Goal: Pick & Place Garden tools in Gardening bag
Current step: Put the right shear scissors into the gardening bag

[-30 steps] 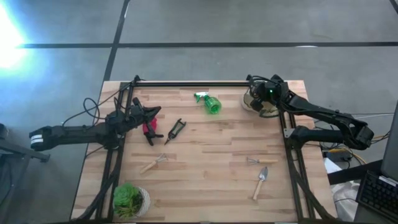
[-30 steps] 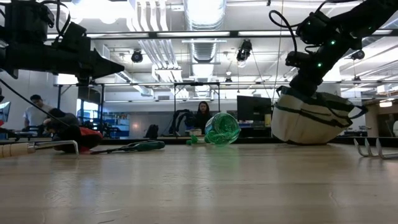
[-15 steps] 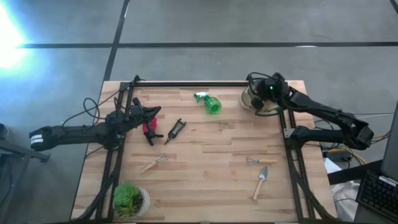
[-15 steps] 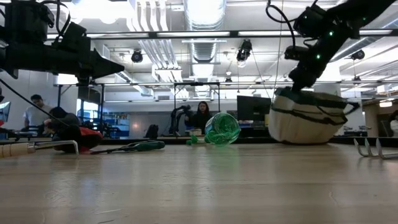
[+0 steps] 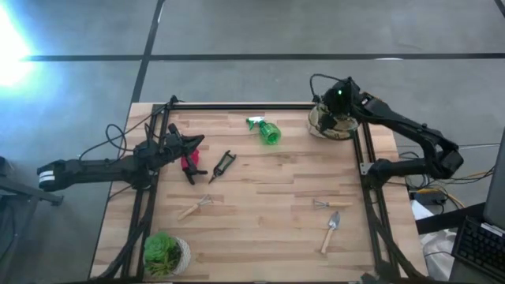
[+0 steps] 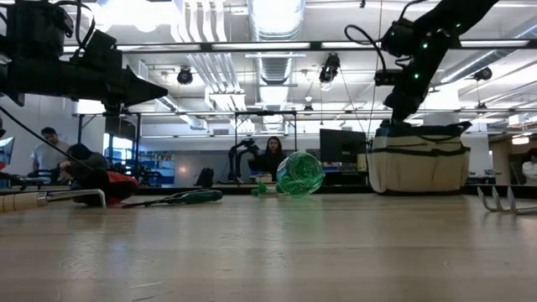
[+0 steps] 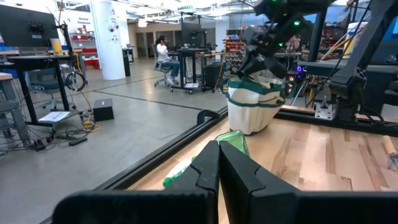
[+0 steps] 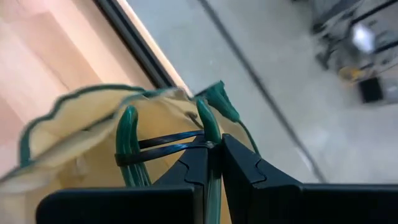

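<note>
While my right tool (image 8: 211,163) is clamped narrow on a green handle (image 8: 208,127) of the gardening bag (image 5: 330,124), the bag sits upright at the bench's far right corner, about 1 o'clock from bench centre in the high view. In the low view it stands flat on the bench (image 5: 268,197), right arm coming down onto its top rim.

My left tool (image 5: 193,143) hangs over the left side, around 9 to 10 o'clock, fingers (image 7: 205,171) pressed together with nothing between them.

Tools all outside the bag:
- green spray bottle (image 5: 265,131) lying on its side at 12 o'clock, just left of the bag, apart from it.
- red-handled tool (image 5: 188,164) right under the left tool, 10 o'clock.
- black pruners (image 5: 223,165) just beside the red one, toward centre.
- small rake (image 5: 194,207) with wooden handle at 8 o'clock.
- fork (image 5: 331,204) at 4 o'clock, trowel (image 5: 330,232) just nearer than it, about 5 o'clock, not touching.

Leafy plant (image 5: 163,252) in pale pot at the near left corner, 7 o'clock, well apart from everything.

Low view background: a seated person (image 6: 273,157) at desks in the room behind.
</note>
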`<state>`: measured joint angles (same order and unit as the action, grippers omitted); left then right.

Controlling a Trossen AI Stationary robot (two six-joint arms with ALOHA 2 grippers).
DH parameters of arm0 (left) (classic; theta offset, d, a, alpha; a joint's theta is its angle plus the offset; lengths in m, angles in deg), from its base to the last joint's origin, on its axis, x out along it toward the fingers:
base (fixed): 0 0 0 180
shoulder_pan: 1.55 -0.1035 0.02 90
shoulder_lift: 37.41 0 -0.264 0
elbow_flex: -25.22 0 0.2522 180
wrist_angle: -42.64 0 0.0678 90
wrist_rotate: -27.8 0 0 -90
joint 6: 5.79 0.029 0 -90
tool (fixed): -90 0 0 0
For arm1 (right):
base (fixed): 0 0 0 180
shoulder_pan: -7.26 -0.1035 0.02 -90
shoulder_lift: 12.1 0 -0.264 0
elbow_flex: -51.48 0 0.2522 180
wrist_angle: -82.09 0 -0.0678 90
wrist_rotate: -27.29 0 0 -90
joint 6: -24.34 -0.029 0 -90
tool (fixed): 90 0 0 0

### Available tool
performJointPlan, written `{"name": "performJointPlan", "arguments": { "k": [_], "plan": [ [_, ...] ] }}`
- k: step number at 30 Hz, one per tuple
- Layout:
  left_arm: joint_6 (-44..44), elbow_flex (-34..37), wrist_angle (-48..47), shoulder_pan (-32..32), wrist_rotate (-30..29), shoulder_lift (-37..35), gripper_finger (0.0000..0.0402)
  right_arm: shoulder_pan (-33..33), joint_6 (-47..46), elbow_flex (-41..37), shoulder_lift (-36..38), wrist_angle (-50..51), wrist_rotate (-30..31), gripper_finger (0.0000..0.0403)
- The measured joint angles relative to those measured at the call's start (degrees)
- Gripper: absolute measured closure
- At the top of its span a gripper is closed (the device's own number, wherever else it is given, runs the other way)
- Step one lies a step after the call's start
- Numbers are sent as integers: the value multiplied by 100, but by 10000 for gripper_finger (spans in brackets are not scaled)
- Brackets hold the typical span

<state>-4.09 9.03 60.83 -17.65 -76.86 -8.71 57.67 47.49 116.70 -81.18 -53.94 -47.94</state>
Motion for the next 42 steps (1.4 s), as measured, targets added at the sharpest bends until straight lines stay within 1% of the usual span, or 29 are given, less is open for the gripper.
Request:
{"name": "performJointPlan", "arguments": {
  "k": [2,4,10,13,16,25,33,36,42],
  "plan": [
    [0,0,0,0,0,-2,387,220,-2,236,-169,290,-326,386],
    [0,0,-2,2,0,0,387,363,-2,493,-325,601,-505,386],
    [-2,0,-3,1,0,0,387,439,26,1139,-666,1380,-758,386],
    [0,0,-5,0,-1,-1,387,375,0,1293,-785,1485,-781,386],
    [-1,0,-7,1,0,-1,387,310,-19,1278,-826,1476,-792,386],
    [0,0,-46,2,0,0,387,300,-49,851,-727,1468,-729,385],
    [-2,0,-83,2,0,-1,387,298,-66,831,-536,1476,-724,385],
    [0,0,-85,2,0,-2,387,304,-69,813,-530,1655,-711,385],
    [0,0,-85,2,0,-1,387,302,-158,724,-596,1590,-711,385]
  ]
}}
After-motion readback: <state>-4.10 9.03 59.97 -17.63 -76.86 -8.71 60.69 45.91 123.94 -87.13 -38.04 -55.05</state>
